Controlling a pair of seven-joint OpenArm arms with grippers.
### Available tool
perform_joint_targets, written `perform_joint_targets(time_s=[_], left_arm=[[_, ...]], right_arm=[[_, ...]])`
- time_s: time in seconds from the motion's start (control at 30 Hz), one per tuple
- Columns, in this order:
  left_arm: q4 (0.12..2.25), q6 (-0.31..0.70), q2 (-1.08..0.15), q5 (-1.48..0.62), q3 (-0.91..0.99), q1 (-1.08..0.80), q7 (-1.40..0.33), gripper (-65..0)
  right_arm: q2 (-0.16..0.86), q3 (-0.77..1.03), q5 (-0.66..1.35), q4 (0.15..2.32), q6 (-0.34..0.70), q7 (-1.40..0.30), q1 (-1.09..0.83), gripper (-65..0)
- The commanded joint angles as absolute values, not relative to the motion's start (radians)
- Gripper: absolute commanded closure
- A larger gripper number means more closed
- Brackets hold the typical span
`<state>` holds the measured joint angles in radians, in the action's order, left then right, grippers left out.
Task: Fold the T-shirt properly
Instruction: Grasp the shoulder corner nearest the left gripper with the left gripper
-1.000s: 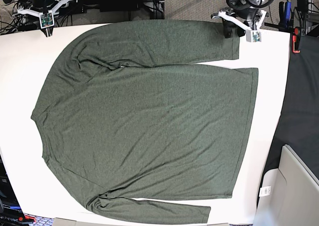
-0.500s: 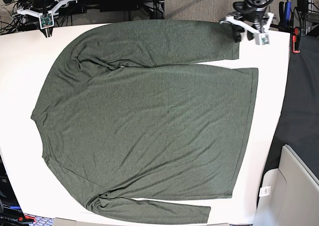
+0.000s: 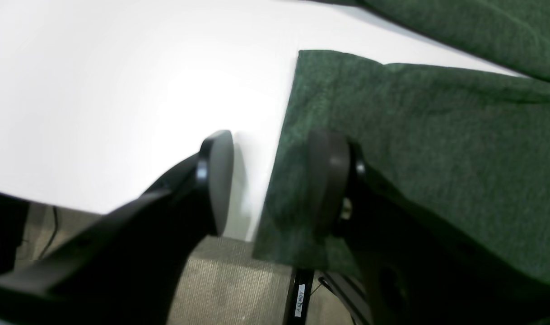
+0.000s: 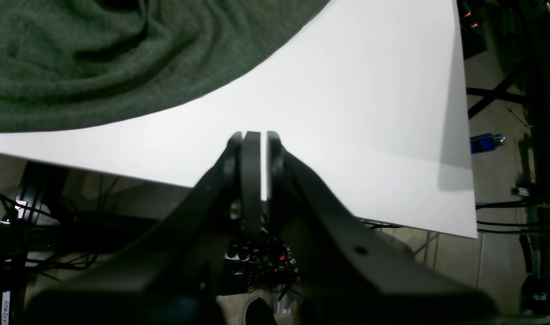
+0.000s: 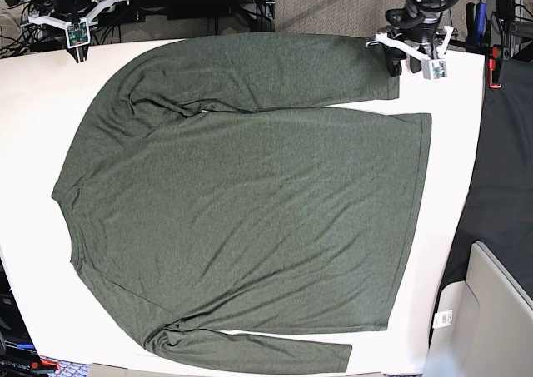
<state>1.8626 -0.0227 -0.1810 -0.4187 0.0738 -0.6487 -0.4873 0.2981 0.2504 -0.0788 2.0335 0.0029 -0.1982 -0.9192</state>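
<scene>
Folding has barely begun: the T-shirt (image 5: 241,202) lies spread flat across the white table (image 5: 33,119), body unfolded, both long sleeves laid inward along its edges. At the T-shirt's far left corner the right pincer (image 5: 79,52) hangs clenched and empty, clear of the cloth. At the upper sleeve's cuff the left pincer (image 3: 268,180) is released, one pad over the cloth, one over bare table. The thin olive knit shows soft wrinkles near the shoulder
</scene>
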Motion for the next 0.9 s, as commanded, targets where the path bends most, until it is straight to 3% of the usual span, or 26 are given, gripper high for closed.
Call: perform_joint_targets(time_s=[0.0, 0.4, 0.53, 0.73, 0.87], left_arm=[[1.863, -0.005, -0.180, -0.441, 0.048, -0.665, -0.547, -26.1], [1.868, -0.004, -0.186, -0.441, -0.047, -0.684, -0.541, -12.4], [1.868, -0.004, -0.186, -0.440, -0.039, -0.677, -0.541, -0.8], [1.880, -0.004, -0.186, -0.440, -0.038, -0.676, -0.539, 0.0], [1.920, -0.004, -0.188, -0.440, -0.038, -0.676, -0.539, 0.0]], right_arm=[[0.305, 0.259, -0.084, 2.049, -0.008, -0.176, -0.929, -0.2], [0.303, 0.311, -0.084, 2.052, -0.008, -0.176, -0.929, -0.2], [0.303, 0.315, -0.084, 2.052, -0.008, -0.176, -0.909, -0.2], [0.298, 0.308, -0.084, 2.052, -0.008, -0.203, -0.871, -0.9], [0.263, 0.311, -0.079, 2.052, -0.005, -0.291, -0.803, -8.7]])
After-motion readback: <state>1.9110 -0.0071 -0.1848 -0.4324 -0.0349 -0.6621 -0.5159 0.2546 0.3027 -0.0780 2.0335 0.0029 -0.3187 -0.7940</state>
